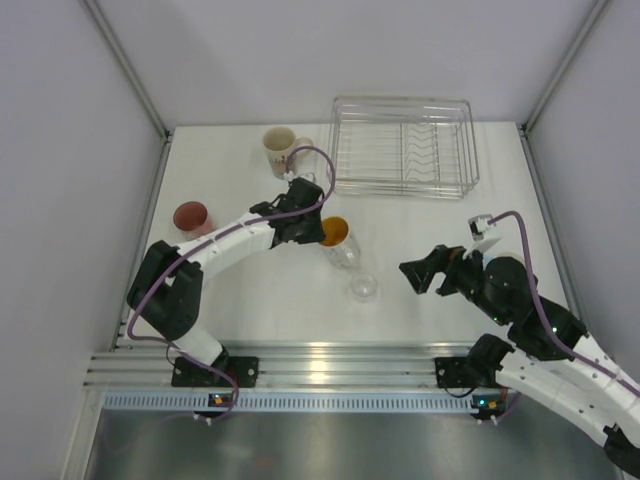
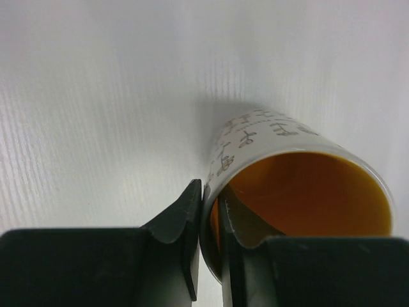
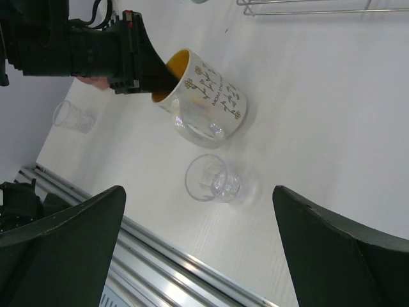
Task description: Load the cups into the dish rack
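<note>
Where the left arm (image 1: 225, 243) reaches across the table (image 1: 240, 300), it covers part of the surface, so the overhead count may fall short. From above, four cups show fully, and a fifth, pale one shows partly behind the right arm. The four are one cream mug (image 1: 279, 150) at the far side just left of the rack, one red tumbler (image 1: 190, 216) at the left, one orange cup (image 1: 336, 231) near the middle, and one clear glass (image 1: 364, 288) just nearer than it. The right wrist view adds a second clear glass (image 3: 72, 116) beyond the left arm, which I cannot find in the overhead view. That makes six cups. A pale sliver (image 3: 199, 0) is cut off at that view's top edge, and I cannot tell what it is.

One dish rack (image 1: 360, 150) stands at the far right of the table, with only a strip of its wire in the right wrist view. Every cup seen is on the table outside it.

The left gripper (image 2: 209, 192) is pinched onto the rim wall of the orange cup, one finger outside and one inside the orange interior. The black fingers hide the near part of the rim. The cup's clear handle (image 3: 199, 130) is faint against the white table, and I cannot tell whether the cup's base rests on the table.

The right gripper (image 1: 413, 276) hangs to the right of the clear glass, apart from it. Its jaws are spread wide and hold nothing.
</note>
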Robot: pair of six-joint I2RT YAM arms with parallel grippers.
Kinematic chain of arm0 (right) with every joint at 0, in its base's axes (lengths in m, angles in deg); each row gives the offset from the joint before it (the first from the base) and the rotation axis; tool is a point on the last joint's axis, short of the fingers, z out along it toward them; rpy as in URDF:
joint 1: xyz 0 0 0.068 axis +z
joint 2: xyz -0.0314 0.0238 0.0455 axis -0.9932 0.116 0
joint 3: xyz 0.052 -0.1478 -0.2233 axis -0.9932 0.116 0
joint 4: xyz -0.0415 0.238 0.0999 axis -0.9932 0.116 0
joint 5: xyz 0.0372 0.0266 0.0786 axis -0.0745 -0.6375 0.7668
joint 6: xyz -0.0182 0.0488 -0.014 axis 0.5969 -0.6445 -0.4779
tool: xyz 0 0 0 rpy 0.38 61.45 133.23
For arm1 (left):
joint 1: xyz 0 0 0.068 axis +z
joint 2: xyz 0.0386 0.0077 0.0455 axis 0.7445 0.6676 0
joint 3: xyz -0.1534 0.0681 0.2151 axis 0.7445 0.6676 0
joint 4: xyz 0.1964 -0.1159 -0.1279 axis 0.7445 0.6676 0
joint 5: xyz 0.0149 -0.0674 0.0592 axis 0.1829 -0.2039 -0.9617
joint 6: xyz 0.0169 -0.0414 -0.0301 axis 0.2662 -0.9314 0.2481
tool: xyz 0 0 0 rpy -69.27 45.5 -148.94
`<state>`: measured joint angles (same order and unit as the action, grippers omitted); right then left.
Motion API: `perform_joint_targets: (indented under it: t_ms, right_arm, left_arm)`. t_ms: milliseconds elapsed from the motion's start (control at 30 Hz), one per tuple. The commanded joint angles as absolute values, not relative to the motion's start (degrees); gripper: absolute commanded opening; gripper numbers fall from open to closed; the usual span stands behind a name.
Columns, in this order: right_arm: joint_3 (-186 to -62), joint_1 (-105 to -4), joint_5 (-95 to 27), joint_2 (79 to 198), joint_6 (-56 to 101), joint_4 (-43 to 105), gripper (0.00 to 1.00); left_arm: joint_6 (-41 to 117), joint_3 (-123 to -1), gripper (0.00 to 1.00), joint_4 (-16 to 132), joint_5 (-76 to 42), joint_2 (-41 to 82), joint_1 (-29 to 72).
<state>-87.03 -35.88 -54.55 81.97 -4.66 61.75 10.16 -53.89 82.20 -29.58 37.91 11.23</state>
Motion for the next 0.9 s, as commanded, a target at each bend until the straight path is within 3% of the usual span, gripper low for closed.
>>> perform_joint_targets:
  t_ms: [0, 100, 633, 867]
  right_arm:
    - [-86.33, -35.35, -53.49, 82.81, -4.44, 60.59, 0.99]
    - [-86.15, -35.35, -51.13, 83.60, -4.53, 59.36, 0.99]
    - [-89.67, -35.35, -43.74, 91.07, -3.56, 52.76, 0.99]
    - [-88.09, -35.35, -34.95, 93.80, -5.66, 42.94, 0.97]
  left_arm:
    - [11.32, -53.04, 0.16, 81.91, -29.20, 36.59, 11.29]
    - [12.55, -52.16, 0.01, 81.30, -29.11, 34.93, 11.20]
    - [17.47, -45.13, 0.00, 72.44, -37.02, 14.81, 11.64]
    - [16.60, -37.66, 0.00, 58.66, -28.86, 4.87, 11.82]
